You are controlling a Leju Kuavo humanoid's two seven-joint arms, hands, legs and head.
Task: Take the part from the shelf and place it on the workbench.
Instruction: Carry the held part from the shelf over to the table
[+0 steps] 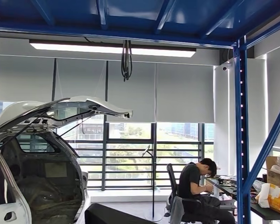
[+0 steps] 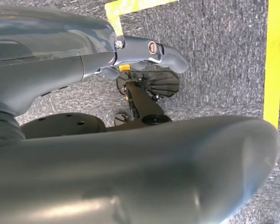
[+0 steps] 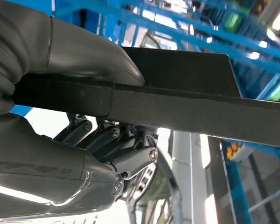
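Right hand (image 3: pixel 79 135) clamped on the part (image 3: pixel 188 100), a flat black panel: thick grey thumb pressed on one face, darker fingers (image 3: pixel 131 158) curled against the other, the panel running out past the hand toward blue shelf beams (image 3: pixel 202 28). In the head view, a dark rounded edge of the same part (image 1: pixel 114 215) low in the middle, raised in front of the body. Left hand (image 2: pixel 145 51) hanging above grey carpet floor (image 2: pixel 219 56), holding nothing; thumb stretched out straight, the other fingers hidden, so whether spread or curled cannot be told. Yellow floor tape (image 2: pixel 275 60) beside it. Further out, a white car body (image 1: pixel 36 154) on the left with its tailgate (image 1: pixel 75 108) lifted. Blue shelf post (image 1: pixel 241 135) on the right. Beyond that post, a counter (image 1: pixel 272 212) carrying a cardboard box (image 1: pixel 277 173) and a white and yellow bag (image 1: pixel 274 196). A person (image 1: pixel 196 189) seated at a desk by the windows, bent forward. Long ceiling lamp (image 1: pixel 112 48) overhead, with black cables (image 1: pixel 126 60) hanging from it.
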